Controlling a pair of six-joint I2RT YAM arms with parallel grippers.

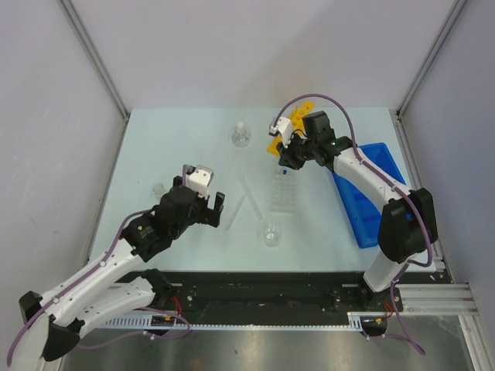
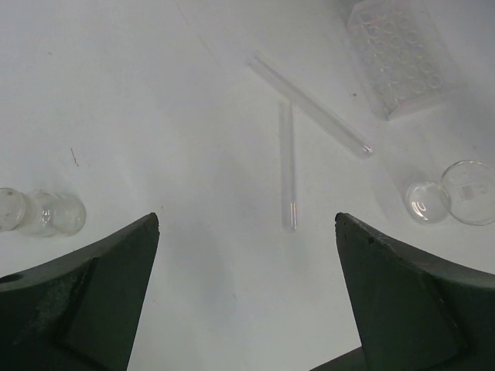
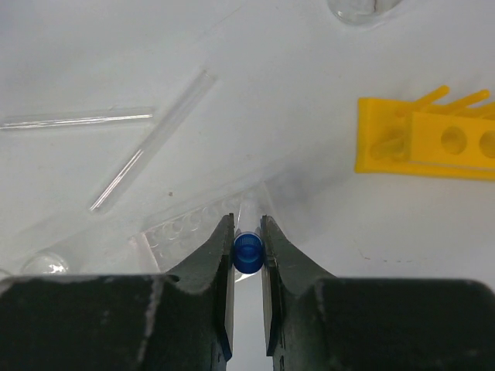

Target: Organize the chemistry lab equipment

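Observation:
My right gripper [image 1: 285, 165] [image 3: 247, 226] is shut on a thin blue-capped tube [image 3: 248, 252] and holds it over the far end of the clear tray [image 1: 284, 193] [image 3: 186, 229]. The yellow holed tube rack [image 1: 288, 137] [image 3: 424, 144] lies just beyond, partly hidden by the arm. My left gripper [image 1: 213, 209] [image 2: 247, 222] is open and empty above the table. Two thin clear tubes [image 1: 246, 199] [image 2: 288, 164] lie ahead of it. The small beaker [image 1: 272, 234] [image 2: 467, 192] stands near the front. The flask with white stopper [image 1: 241, 135] stands at the back.
The blue compartmented bin [image 1: 373, 189] lies along the right side of the table. A small clear glass vial [image 1: 158, 188] [image 2: 42, 213] lies to the left of my left gripper. Grey walls close in the table on three sides.

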